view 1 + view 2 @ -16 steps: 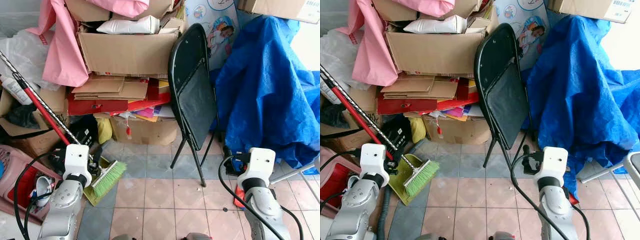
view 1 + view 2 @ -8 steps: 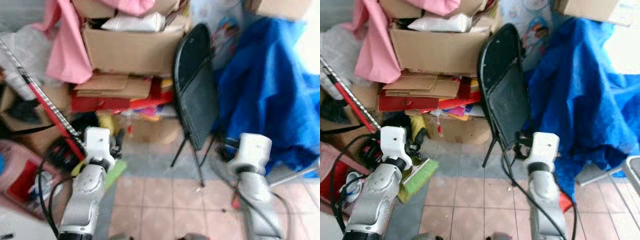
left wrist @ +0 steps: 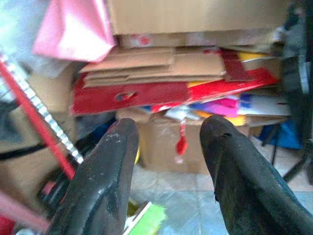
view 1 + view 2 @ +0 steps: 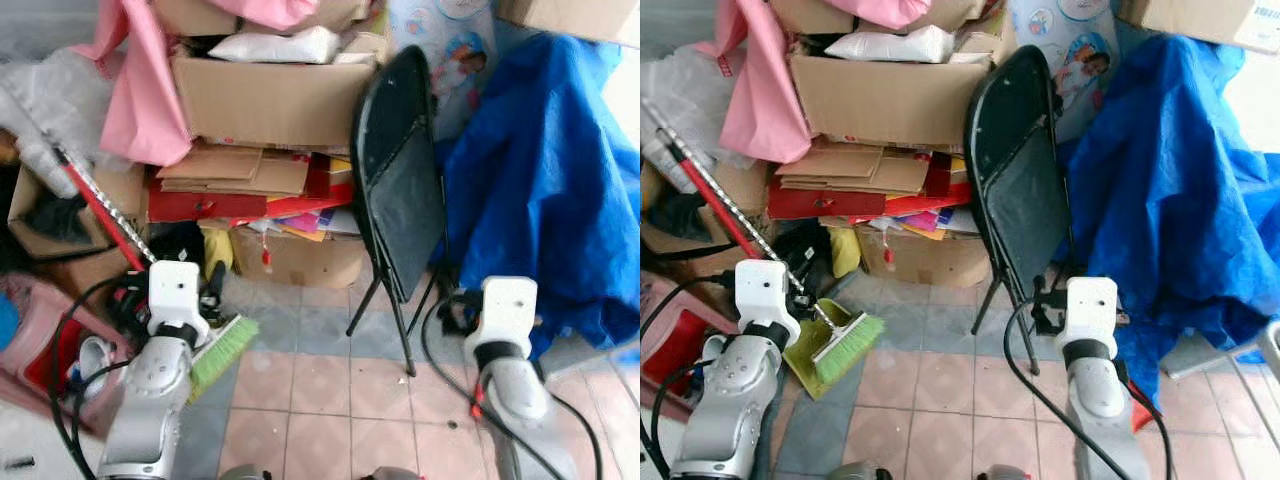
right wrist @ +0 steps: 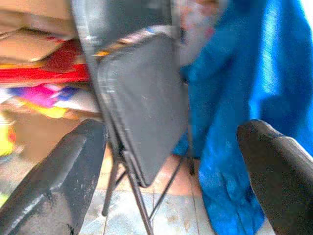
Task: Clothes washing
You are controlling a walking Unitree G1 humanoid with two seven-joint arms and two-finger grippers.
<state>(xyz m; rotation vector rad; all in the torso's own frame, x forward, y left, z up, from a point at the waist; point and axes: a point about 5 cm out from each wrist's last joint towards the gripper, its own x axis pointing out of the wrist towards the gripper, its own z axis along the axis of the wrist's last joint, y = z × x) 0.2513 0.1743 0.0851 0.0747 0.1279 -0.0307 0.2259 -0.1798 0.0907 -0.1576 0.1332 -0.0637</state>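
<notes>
The washing has hardly begun, as far as can be judged: no washer is in sight, and neither pincer carries anything. The likeliest clothes here are the pink cloth (image 4: 140,95), draped over the left end of the big box (image 4: 270,100), and a dark garment (image 4: 55,215) lying in an open carton (image 4: 30,235) well to the left of the folded chair (image 4: 395,190). So finding, gathering and loading all seem left to do. The left pincer (image 3: 166,147) is raised before the stack of flat cardboard (image 4: 235,170) left of the chair, fingers apart and empty. The right pincer (image 5: 171,161) points at the chair's seat, fingers spread wide, also empty. The big box, left of the chair's top, carries a white packet (image 4: 275,45) and more boxes on it. A smaller box (image 4: 295,260) sits on the floor under the cardboard, just left of the chair's legs; what it holds is hidden. A pink basket (image 4: 40,345) far left of the chair holds red and white things too blurred to name. A green brush (image 4: 220,350) lies by it, and a blue tarp (image 4: 540,180) hangs right of the chair.
</notes>
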